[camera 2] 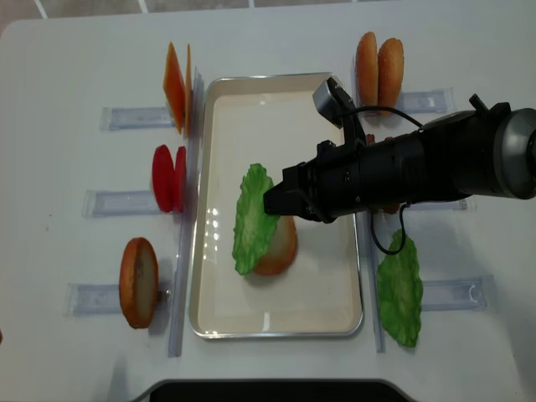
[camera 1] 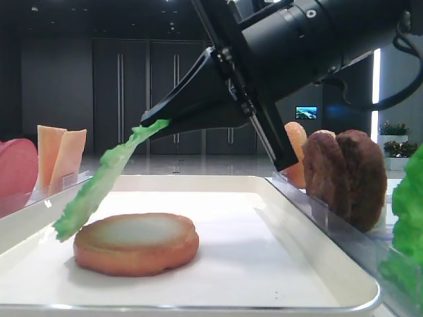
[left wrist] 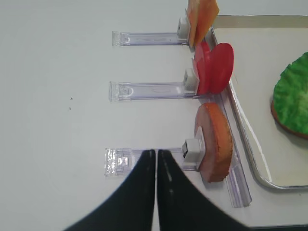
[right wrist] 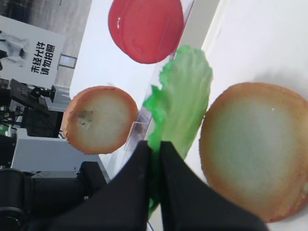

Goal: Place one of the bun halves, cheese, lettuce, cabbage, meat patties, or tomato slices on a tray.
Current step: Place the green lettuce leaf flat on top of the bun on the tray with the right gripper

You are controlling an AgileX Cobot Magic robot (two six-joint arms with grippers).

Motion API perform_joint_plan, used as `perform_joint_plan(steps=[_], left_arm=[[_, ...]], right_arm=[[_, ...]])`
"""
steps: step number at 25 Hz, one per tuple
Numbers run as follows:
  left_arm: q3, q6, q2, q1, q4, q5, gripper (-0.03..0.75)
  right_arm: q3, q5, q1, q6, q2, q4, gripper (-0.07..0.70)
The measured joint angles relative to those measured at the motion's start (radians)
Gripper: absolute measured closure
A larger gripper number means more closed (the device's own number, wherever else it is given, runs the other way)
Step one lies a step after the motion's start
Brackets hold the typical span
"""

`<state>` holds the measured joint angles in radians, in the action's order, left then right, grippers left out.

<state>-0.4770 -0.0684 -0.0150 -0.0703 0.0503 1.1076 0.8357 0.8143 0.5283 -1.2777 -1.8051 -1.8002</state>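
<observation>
My right gripper (camera 1: 149,122) (right wrist: 154,147) (camera 2: 268,201) is shut on one end of the lettuce (camera 1: 99,185) (right wrist: 185,91) (camera 2: 251,218). The ruffled green leaf hangs slanting over the tray (camera 1: 264,251) (camera 2: 276,109). Its low end reaches the left edge of a bun half (camera 1: 135,243) (right wrist: 255,149) (camera 2: 280,247) lying flat on the tray's bare bottom. My left gripper (left wrist: 156,153) is shut with nothing in it. It is above the bare table, left of a clear rack holding another bun half (left wrist: 214,142) (camera 2: 138,282) on edge.
Racks left of the tray hold tomato slices (left wrist: 214,67) (camera 2: 169,177) and cheese (left wrist: 202,19) (camera 2: 176,88). On the right stand meat patties (camera 1: 350,175), two more bun discs (camera 2: 378,67) and the green cabbage clump (camera 2: 400,289). My right arm spans the tray's right rim.
</observation>
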Motion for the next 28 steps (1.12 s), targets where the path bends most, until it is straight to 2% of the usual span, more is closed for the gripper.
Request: perform_joint_plan(steps=[8, 16, 20, 28], left_arm=[[0.0, 0.0, 0.0, 0.0, 0.0, 0.0, 0.716], [0.0, 0.0, 0.0, 0.0, 0.0, 0.0, 0.716], [0.0, 0.0, 0.0, 0.0, 0.0, 0.0, 0.716], [0.0, 0.0, 0.0, 0.0, 0.0, 0.0, 0.716]], right_arm=[[0.0, -0.025, 0.0, -0.025, -0.001, 0.004, 0.549], [0.0, -0.062, 0.0, -0.026, -0.001, 0.063, 0.483], [0.0, -0.084, 0.0, -0.026, -0.001, 0.078, 0.423], [0.0, -0.175, 0.0, -0.009, -0.001, 0.123, 0.321]])
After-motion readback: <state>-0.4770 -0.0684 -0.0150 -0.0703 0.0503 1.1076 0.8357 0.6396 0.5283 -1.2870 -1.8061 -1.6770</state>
